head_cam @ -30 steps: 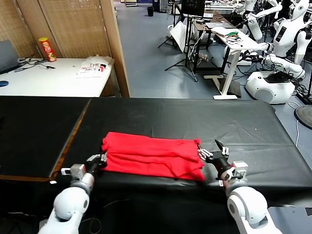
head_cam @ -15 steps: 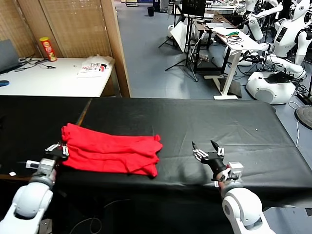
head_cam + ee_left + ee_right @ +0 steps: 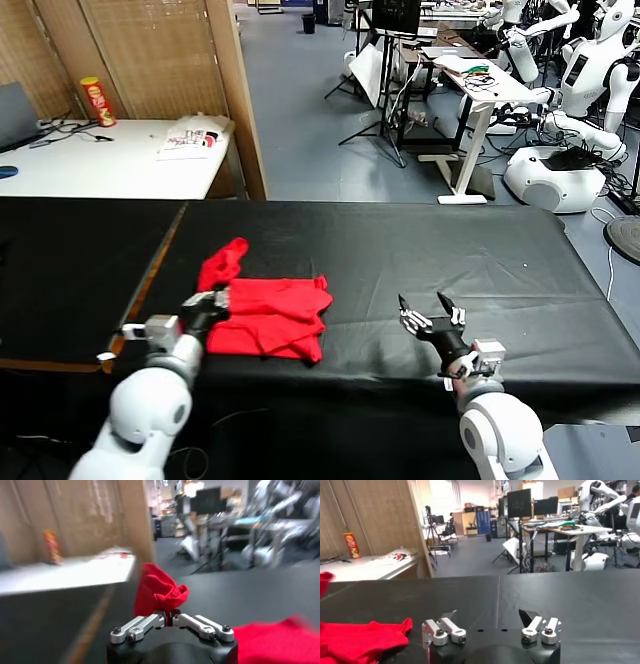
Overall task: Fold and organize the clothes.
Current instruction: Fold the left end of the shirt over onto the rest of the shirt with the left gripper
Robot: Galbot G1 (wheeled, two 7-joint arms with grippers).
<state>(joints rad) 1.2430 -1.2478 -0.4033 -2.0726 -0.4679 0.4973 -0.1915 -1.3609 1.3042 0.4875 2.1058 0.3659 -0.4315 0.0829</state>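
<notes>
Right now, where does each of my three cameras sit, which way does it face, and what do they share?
Head view: on the head, looking forward and down at the black table; shows both arms, the left claw shut on the shirt, the right claw open over bare cloth.
Left wrist view: behind the left claw, facing the lifted shirt end.
Right wrist view: behind the right claw, looking across the table.
Shared: the shirt shows in all three.

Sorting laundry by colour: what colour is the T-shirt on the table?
Bright red T-shirt, plain on the visible side; best seen in the head view.
</notes>
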